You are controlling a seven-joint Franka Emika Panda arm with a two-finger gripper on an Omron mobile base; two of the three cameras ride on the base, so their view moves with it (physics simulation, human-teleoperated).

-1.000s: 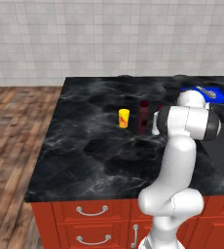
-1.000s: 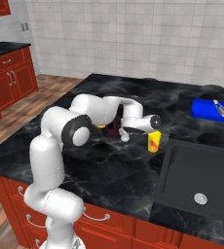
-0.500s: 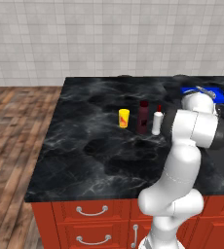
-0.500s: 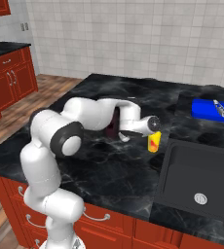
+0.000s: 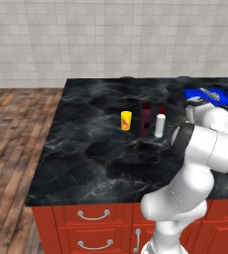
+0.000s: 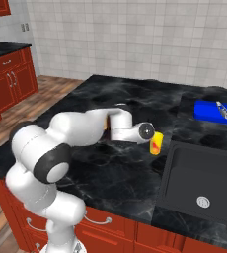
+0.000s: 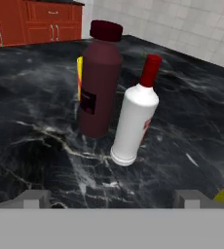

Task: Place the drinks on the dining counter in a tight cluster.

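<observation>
Black counter [image 5: 86,149]: 2 yellow cans [image 5: 126,120], 2 bottles [image 7: 131,116].

Glossy white rounded arm [image 5: 205,149]; dark joint bands (black caps).

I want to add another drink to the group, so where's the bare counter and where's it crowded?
Bare counter runs from the yellow can to the near and left edges. It is crowded where the maroon bottle and white bottle stand close together, and toward the sink by the second can.
</observation>
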